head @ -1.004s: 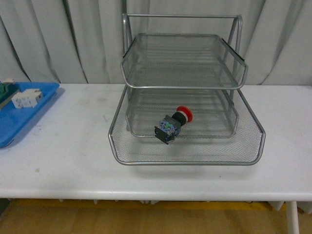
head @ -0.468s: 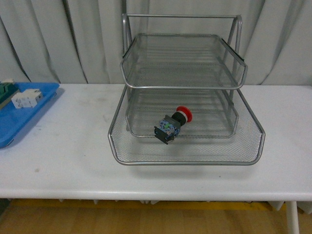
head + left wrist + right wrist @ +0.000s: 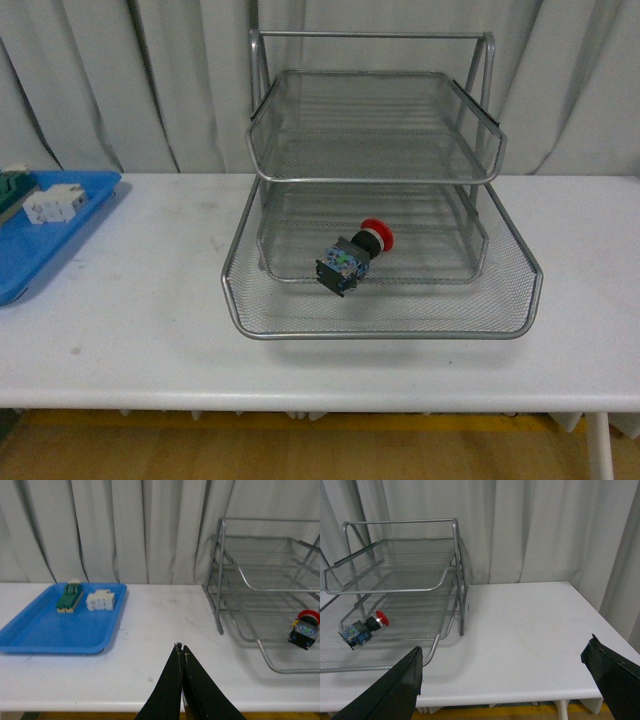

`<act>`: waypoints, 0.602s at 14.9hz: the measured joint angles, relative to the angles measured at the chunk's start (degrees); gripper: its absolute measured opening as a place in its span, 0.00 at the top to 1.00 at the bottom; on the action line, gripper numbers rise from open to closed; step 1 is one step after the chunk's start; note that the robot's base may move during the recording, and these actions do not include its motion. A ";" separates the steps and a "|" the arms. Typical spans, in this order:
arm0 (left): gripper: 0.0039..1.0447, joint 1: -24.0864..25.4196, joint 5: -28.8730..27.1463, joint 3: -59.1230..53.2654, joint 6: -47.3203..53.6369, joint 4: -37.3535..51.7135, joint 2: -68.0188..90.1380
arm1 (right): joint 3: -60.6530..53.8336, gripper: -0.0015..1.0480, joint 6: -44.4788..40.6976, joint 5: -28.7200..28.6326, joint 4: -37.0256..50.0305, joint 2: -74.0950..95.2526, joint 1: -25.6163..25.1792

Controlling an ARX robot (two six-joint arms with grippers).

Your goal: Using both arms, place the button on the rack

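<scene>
A white desk [image 3: 120, 330] is set before pale curtains. The button [image 3: 355, 256] is seen lying on its side in the lowest tier of the rack [image 3: 375, 181], touched by neither claw. The left claw [image 3: 181, 651] is pressed together, the right claw [image 3: 504, 652] spread wide, both held well apart from the rack. The placing is judged done.

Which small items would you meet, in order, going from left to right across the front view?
Green-topped block → white block → red-capped black and blue push-button. The flat blue plastic tray and the silver wire-mesh rack hold these, so they are left out.
</scene>
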 joint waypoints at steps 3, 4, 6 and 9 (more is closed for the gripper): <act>0.80 0.00 0.02 0.00 -0.04 0.24 0.00 | 0.00 0.06 0.00 0.00 -0.07 0.00 0.00; 0.68 0.00 0.02 0.00 -0.02 0.31 0.00 | 0.00 0.06 0.00 0.00 -0.04 0.00 0.00; 0.43 0.00 0.04 0.00 -0.04 0.35 0.00 | 4.59 0.06 -5.42 -5.51 -4.63 13.73 -1.99; 0.07 0.00 0.02 0.00 -0.04 0.35 0.00 | 11.52 0.06 -2.71 -6.23 8.96 41.05 2.67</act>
